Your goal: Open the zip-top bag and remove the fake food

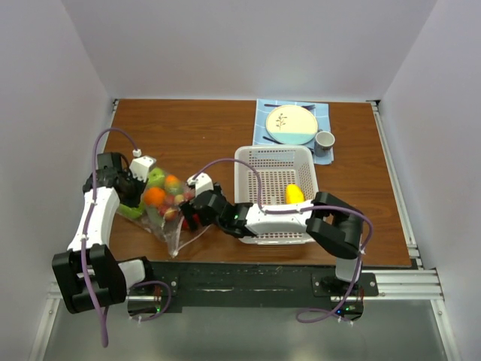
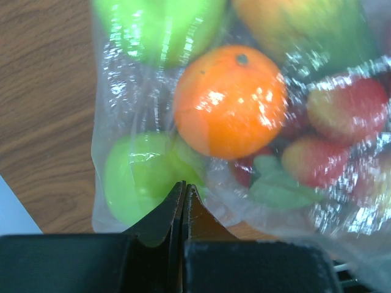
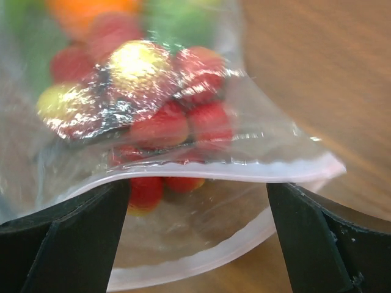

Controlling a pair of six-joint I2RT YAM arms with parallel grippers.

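1. Here's the zip-top bag, lying on the left half of the table, just left of the white basket and stuffed with colour.
2. The left gripper has its fingers pressed tight together, no gap at all. The tips sit on the film at the bag's closed end, right over a green fruit. I read that as a pinch on the plastic, anchoring the bag.
3. Over to the right gripper: its fingers are spread wide, one at each side of the wrist view, with nothing between them but air and the mouth of the bag. It holds nothing.
4. And that mouth is open! In the right wrist view the two zipper strips part, one lip arching up and the other sagging toward the wood, with strawberries visible through the gap.
5. So the opening step looks done.
6. Removal is barely under way, by my count. One yellow lemon sits in the basket, outside the bag.
7. The rest of the fake food is inside: the orange, the green pieces, the strawberries and a yellowish piece near the mouth.
8. What's left, then, is nearly the whole emptying job. The open gripper is lined up on the mouth for the next reach.
9. As for writing, I can find no brand, label or lettering on the bag, basket or arms. The plate by the cup carries a small sprig motif, no words.
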